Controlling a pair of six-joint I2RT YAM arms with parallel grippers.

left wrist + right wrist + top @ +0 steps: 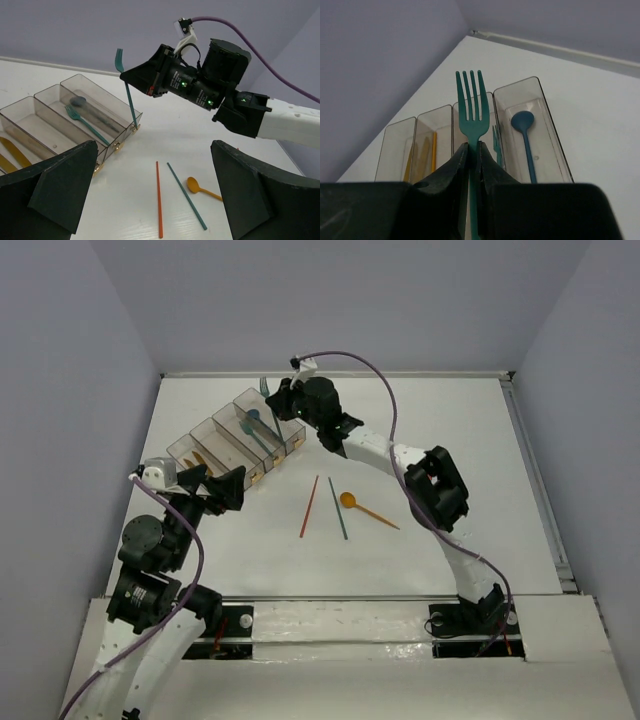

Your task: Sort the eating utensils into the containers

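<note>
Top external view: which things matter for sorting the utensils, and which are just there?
Job: teal fork held in the right gripper; containers; red stick, teal stick and orange spoon loose on the table.
Just there: purple cable.

The right arm (378,450) and left arm (150,540) share white link shells and black cylindrical joint housings. A purple cable (350,353) arcs off a small white connector (185,30) on the right wrist, whose black casing shows green lights (181,84) and small white print. The left fingers (60,185) are matte black wedges; a second purple cable (203,550) trails that arm.
</note>
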